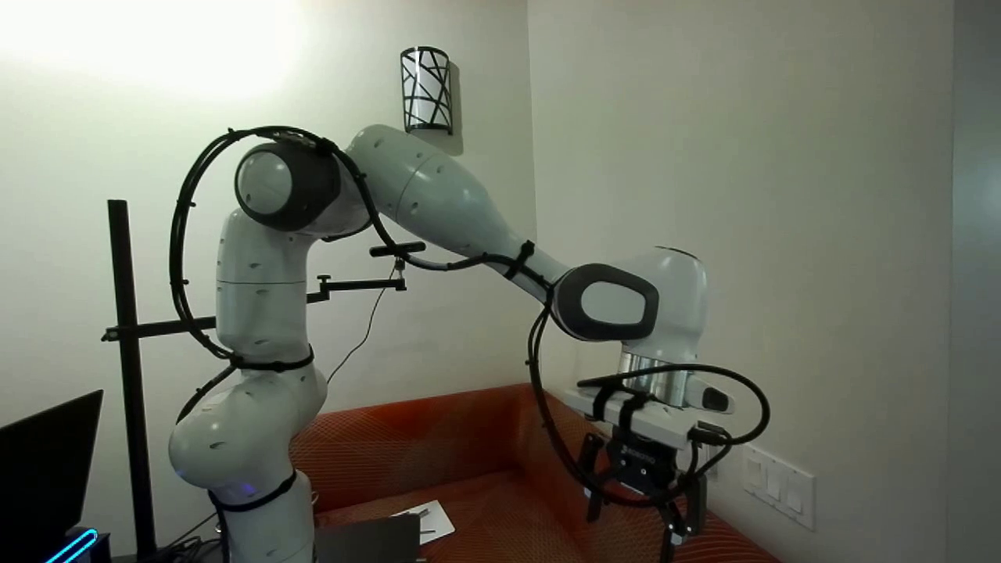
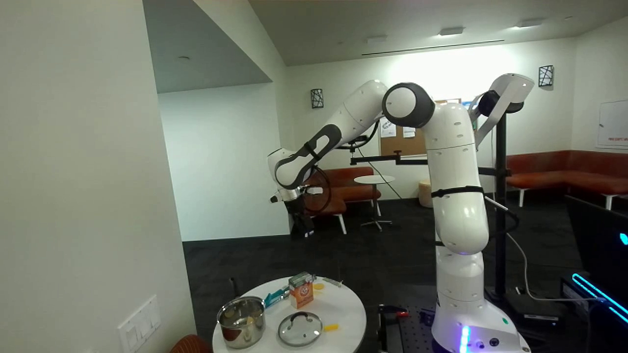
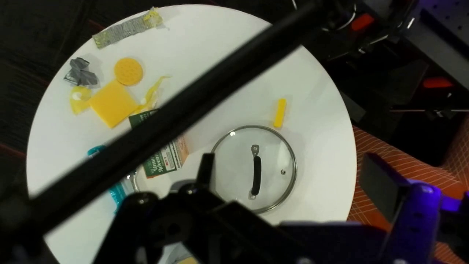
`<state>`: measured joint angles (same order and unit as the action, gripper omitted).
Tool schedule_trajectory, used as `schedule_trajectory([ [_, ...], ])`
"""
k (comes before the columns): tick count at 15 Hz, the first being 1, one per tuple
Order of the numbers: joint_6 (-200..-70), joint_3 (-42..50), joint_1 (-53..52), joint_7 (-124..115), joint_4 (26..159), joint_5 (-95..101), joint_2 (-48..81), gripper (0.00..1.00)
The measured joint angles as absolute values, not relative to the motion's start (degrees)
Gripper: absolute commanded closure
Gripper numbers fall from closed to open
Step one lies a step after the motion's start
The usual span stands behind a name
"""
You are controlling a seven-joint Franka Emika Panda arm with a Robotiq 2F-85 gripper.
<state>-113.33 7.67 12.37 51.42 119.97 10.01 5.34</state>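
My gripper (image 3: 293,178) is open and empty, with its fingers wide apart in the wrist view. It hangs well above a round white table (image 3: 322,121). Below it a glass lid (image 3: 273,174) with a black handle lies on the table. A yellow stick (image 3: 280,113) lies beside the lid. A green and orange box (image 3: 159,163) stands next to the lid, partly hidden by a black cable. The gripper also shows in both exterior views (image 1: 633,516) (image 2: 306,230). A steel pot (image 2: 240,323) stands near the lid (image 2: 300,329) in an exterior view.
A yellow square (image 3: 113,103), a round yellow cracker-like piece (image 3: 128,71), crumpled grey foil (image 3: 80,72) and a flat wrapper (image 3: 128,29) lie on the table. A teal item (image 2: 276,296) lies behind the pot. An orange bench (image 1: 485,508) and wall switches (image 2: 140,326) are nearby.
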Motion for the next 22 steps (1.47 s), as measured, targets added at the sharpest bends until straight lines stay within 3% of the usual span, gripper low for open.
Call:
schedule_trajectory([
  [13,-120.0,7.0,8.4,30.4,128.8,13.2,6.6,0.00],
  [22,-131.3,6.6,8.7,28.9,131.3,14.4,14.2,0.00],
])
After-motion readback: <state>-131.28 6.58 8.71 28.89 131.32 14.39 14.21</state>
